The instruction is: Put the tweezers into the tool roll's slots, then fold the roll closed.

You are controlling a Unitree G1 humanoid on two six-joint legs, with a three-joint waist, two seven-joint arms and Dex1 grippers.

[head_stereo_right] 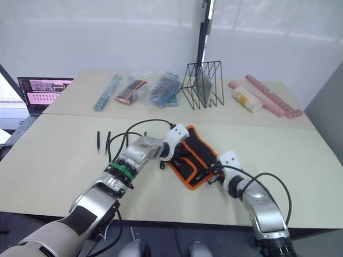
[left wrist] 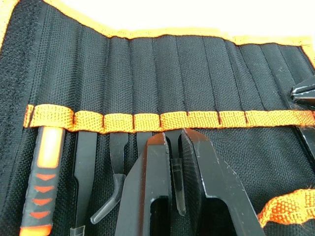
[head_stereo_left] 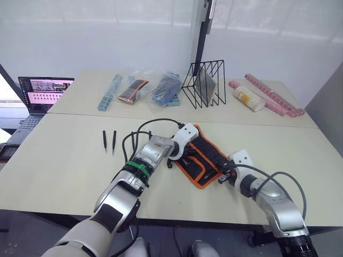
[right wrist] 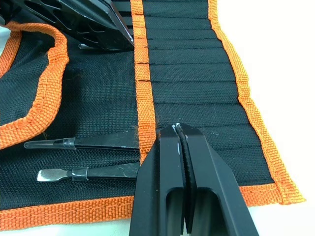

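No legible text, brand, number or sign is to be found. Coloured blocks are shown on the laptop [head_stereo_left: 44, 92] screen at the tabletop's far left edge, but nothing can be read. Printing on the bagged items [head_stereo_left: 140, 90] along the far edge cannot be made out.

The scene is brightly and evenly lit, with daylight coming through the white curtained wall [head_stereo_left: 134, 37] behind the table [head_stereo_left: 59, 166]. Shadows on the table are soft and faint. In the left wrist view the area beyond the tool roll [left wrist: 162, 73] is blown out to white glare, and the same happens at the right wrist view's edge. The close black fabric weave is sharp.
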